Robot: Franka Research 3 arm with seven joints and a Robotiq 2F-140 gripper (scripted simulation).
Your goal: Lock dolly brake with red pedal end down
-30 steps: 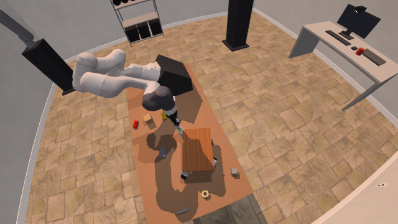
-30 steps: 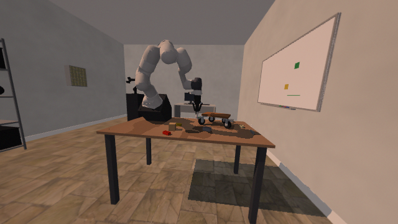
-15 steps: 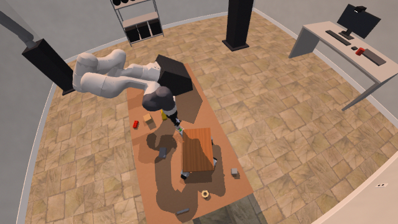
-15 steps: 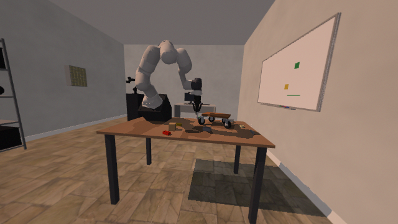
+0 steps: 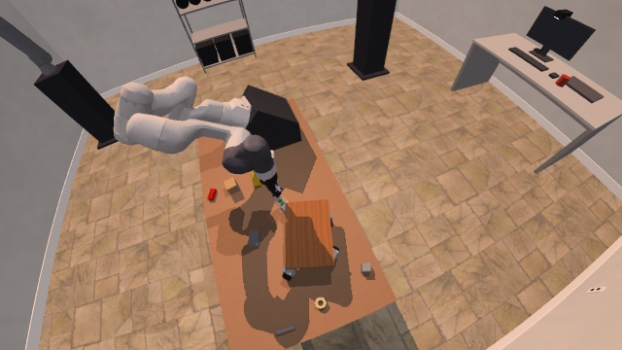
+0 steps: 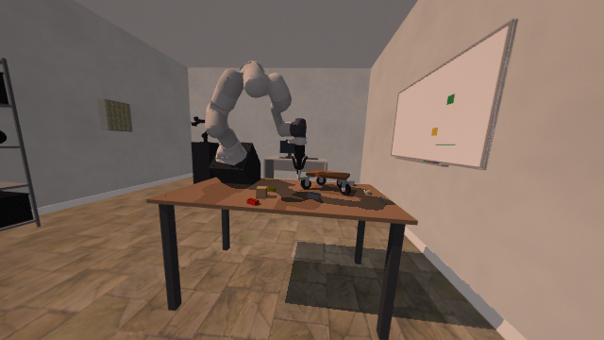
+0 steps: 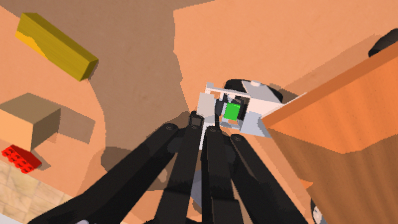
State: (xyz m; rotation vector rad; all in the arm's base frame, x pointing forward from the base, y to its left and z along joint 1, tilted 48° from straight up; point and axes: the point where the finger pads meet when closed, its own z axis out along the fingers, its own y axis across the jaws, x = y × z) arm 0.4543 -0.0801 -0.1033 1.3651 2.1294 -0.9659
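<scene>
The dolly [image 5: 309,234] has a flat wooden deck on black casters and stands on the table; it also shows in the side view [image 6: 328,175]. In the wrist view its deck corner [image 7: 345,125] fills the right side. Beside that corner sits the caster's white bracket [image 7: 235,112], with the green end of the brake pedal [image 7: 231,111] showing. The red end is hidden. My gripper [image 7: 204,104] is shut with nothing between the fingers, and its tips sit at the left edge of the bracket. In the overhead view the gripper [image 5: 279,201] is at the dolly's far-left corner.
On the table lie a yellow block [image 7: 56,46], a tan cube [image 7: 27,121], a red brick [image 7: 20,159], a dark grey block [image 5: 254,238], a small grey cube [image 5: 365,267], a ring [image 5: 320,306] and a dark bar [image 5: 285,331]. The black robot base [image 5: 269,117] stands at the far end.
</scene>
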